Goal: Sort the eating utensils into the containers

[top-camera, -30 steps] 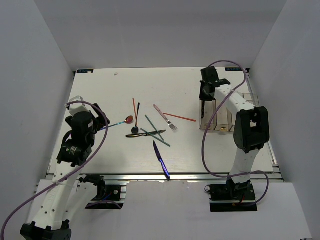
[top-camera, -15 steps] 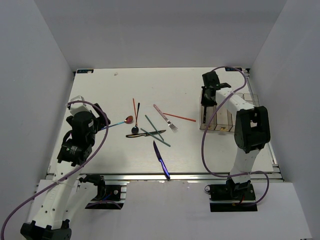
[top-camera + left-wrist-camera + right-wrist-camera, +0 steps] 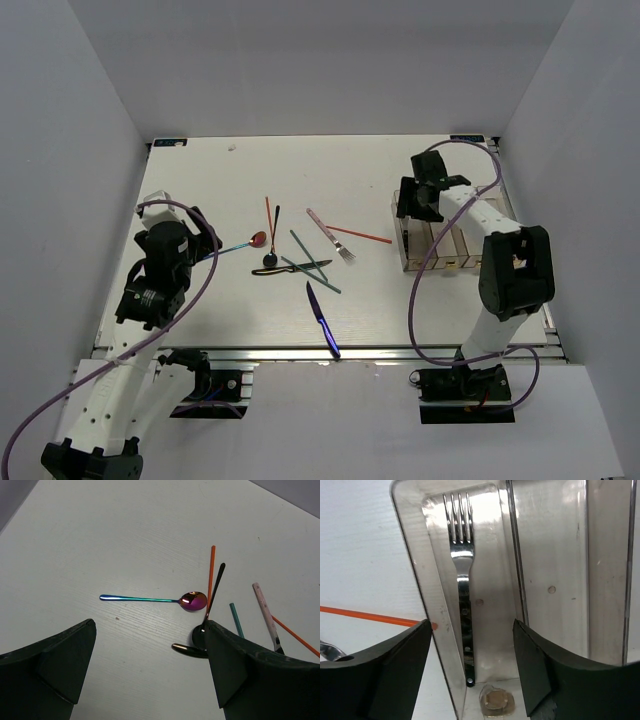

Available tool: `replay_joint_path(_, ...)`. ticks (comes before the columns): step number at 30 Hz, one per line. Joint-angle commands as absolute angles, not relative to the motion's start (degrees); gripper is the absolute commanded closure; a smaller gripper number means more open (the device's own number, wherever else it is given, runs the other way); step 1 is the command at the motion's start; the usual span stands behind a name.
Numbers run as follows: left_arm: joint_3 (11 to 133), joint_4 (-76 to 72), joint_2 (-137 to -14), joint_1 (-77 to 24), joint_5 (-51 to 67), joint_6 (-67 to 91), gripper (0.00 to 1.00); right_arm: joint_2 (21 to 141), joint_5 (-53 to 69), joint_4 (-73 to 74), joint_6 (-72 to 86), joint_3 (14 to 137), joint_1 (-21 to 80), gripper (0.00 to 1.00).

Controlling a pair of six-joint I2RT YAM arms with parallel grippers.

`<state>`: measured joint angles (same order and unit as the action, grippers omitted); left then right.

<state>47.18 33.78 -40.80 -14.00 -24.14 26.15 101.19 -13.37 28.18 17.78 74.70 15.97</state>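
Note:
A silver fork (image 3: 462, 580) lies flat in the leftmost bin of the containers (image 3: 427, 590), tines pointing away. My right gripper (image 3: 472, 660) hangs open just above that fork's tine end, at the bins' far end (image 3: 412, 200). On the table's middle lie a red-bowled spoon (image 3: 192, 600), a black spoon (image 3: 214, 592), a red chopstick (image 3: 211, 575), a teal chopstick (image 3: 236, 619), a pale-handled fork (image 3: 332, 237), a dark knife (image 3: 295, 268) and a blue knife (image 3: 322, 318). My left gripper (image 3: 150, 665) is open above bare table, left of the spoons.
A second red chopstick (image 3: 358, 234) lies between the pile and the containers (image 3: 445, 245), its tip near the bin wall (image 3: 370, 616). The neighbouring bin (image 3: 550, 555) holds nothing. A purple cable loops off each arm. White walls enclose the table.
My right gripper has opened and let the silver fork go; it hung upright from the jaws before and now lies in the leftmost bin. The left arm has not moved.

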Motion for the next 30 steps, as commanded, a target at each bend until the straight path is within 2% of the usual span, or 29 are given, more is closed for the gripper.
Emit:
replay_joint_path(1,47.02,32.26,-40.96,-13.89,-23.47,25.66,0.02,99.58,-12.83,28.12,16.96,79.36,16.35,0.28)
replay_joint_path(6,47.02,32.17,-41.40,-13.89,-23.47,25.66,0.02,99.40,-1.17,22.86,7.92,81.03,22.31,0.29)
replay_joint_path(9,47.11,32.26,-41.48,-13.89,-23.55,25.58,0.02,107.64,-4.47,28.37,4.23,90.39,30.04,0.33)
replay_joint_path(12,47.02,32.43,-41.40,-13.89,-23.73,25.66,0.02,115.39,-5.63,30.32,4.13,95.35,33.92,0.54)
replay_joint_path(13,46.93,32.34,-41.22,-13.89,-23.73,25.66,0.02,118.01,-5.10,30.24,4.48,97.71,34.80,0.63)
replay_joint_path(20,46.93,32.17,-41.66,-13.89,-23.03,25.58,0.02,124.80,-3.69,31.29,3.61,103.88,39.19,0.65)
replay_joint_path(30,46.85,32.17,-41.84,-13.89,-22.68,25.49,0.02,126.74,-7.21,30.67,3.08,102.31,40.52,0.65)
